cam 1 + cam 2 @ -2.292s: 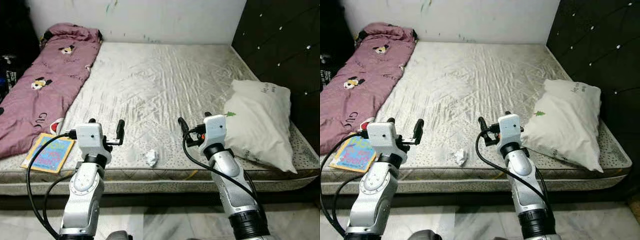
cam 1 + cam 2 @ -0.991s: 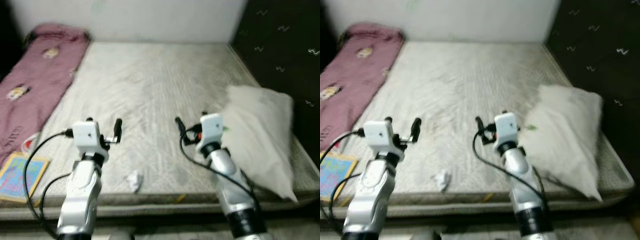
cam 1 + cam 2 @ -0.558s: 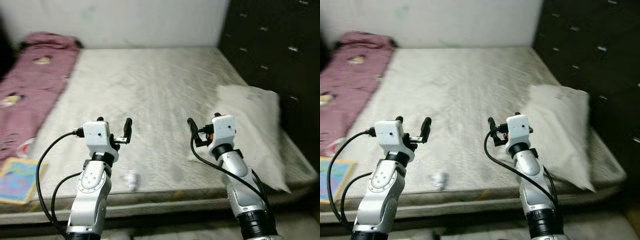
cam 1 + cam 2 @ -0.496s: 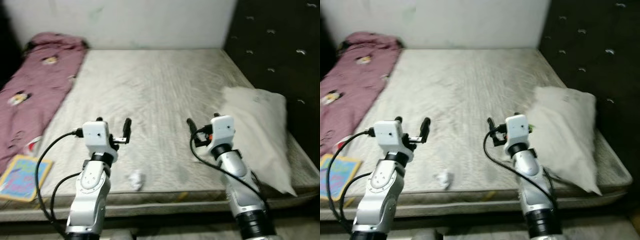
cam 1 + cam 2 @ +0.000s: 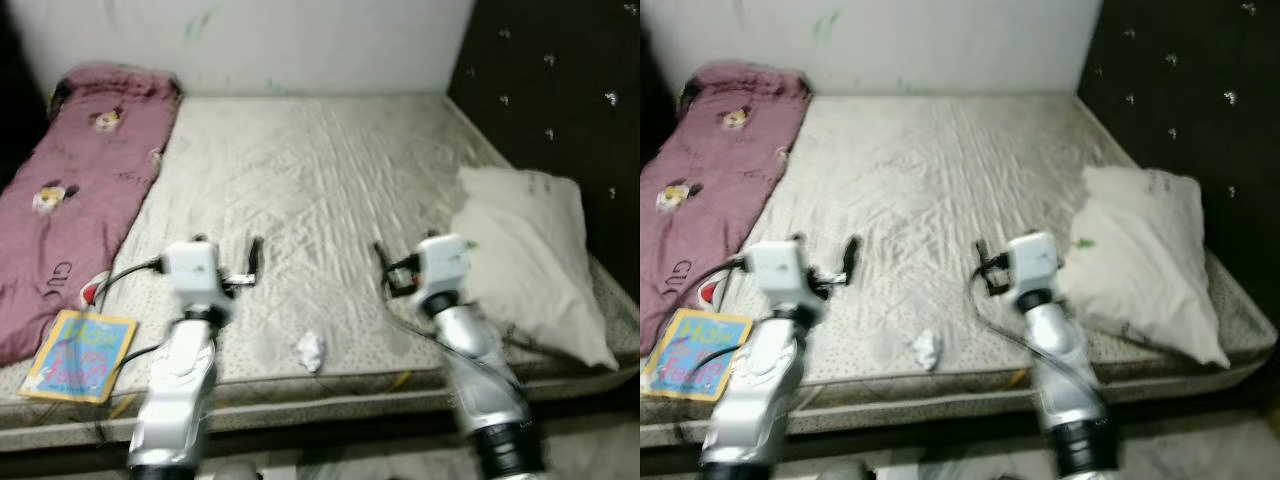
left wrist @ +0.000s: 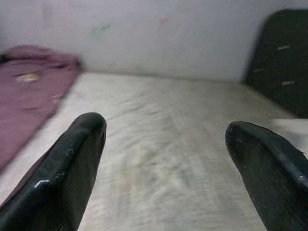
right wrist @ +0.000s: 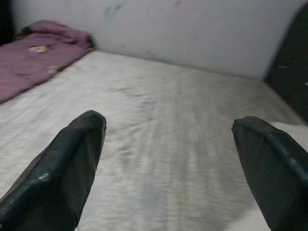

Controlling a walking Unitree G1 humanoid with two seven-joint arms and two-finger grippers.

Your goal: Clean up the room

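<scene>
a small crumpled wad of white paper (image 5: 310,351) lies on the bare, wrinkled grey mattress (image 5: 320,170), close to its near edge and roughly midway between the two arms. it looks like the obvious piece of litter for this tidy-up — feather-light, soft and springy, likely to squash under the slightest squeeze and to skid on the slick fabric if nudged from one side. the best hold is probably across its bulkiest middle, with one finger on each side and coming from above, so it is pinched rather than pushed. the left gripper (image 5: 225,262) hovers above the mattress near the front edge, fingers spread wide with nothing between them; the left wrist view shows both black pads well apart over bare fabric. the right gripper (image 5: 398,262) is likewise spread wide and empty, hanging over the mattress just beside a plump white pillow (image 5: 530,255) that lies along the right edge by the dark tufted headboard (image 5: 560,90). a colourful thin children's book (image 5: 78,355) sits at the near left corner, next to a rumpled pink blanket with cartoon prints (image 5: 75,190) running along the left edge — stiff and flat, it would need a grip on its edge.
</scene>
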